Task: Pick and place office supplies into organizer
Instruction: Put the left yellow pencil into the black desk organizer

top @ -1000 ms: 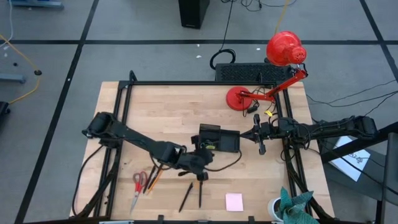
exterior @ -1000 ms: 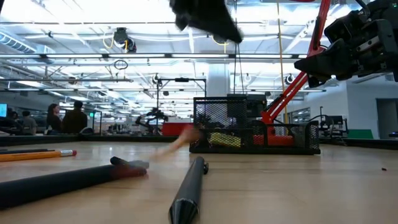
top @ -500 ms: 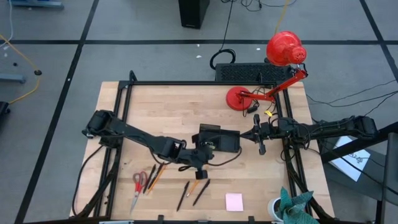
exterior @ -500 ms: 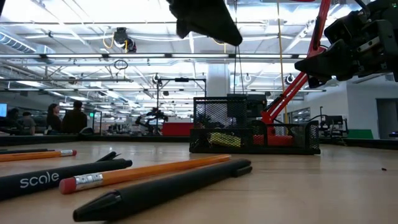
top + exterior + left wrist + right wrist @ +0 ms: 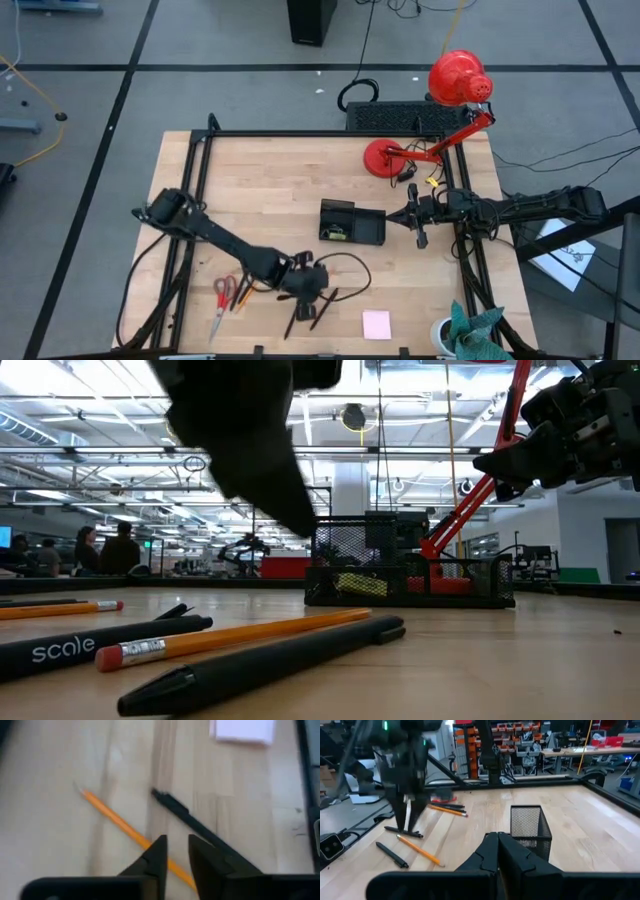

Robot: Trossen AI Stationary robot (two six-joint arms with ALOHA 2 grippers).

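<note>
My left gripper (image 5: 312, 295) (image 5: 176, 847) hangs open, pointing down, just over an orange pencil (image 5: 120, 822) and a black pen (image 5: 195, 825) near the table's front edge; the pencil runs under its fingers. A second black pen (image 5: 296, 318) lies beside them. Red-handled scissors (image 5: 222, 300) and more pens and pencils (image 5: 245, 285) lie to the left, and a pale pink sticky-note pad (image 5: 377, 324) to the right. The black mesh organizer (image 5: 350, 222) (image 5: 530, 827) stands mid-table. My right gripper (image 5: 398, 217) (image 5: 498, 837) waits shut, level, at the organizer's right.
A red desk lamp (image 5: 440, 120) stands at the far right with a black slab (image 5: 395, 117) behind the table's far edge. A cup with a green plant (image 5: 465, 335) sits at the near right corner. Black frame rails (image 5: 195, 200) run along the table's sides.
An orange pencil has dropped onto the table beside the black pens, and one pen has swung from straight to slanted. My left gripper has then come down and toward the table's near edge, away from the organizer, turning as it went, and now hangs over them.
</note>
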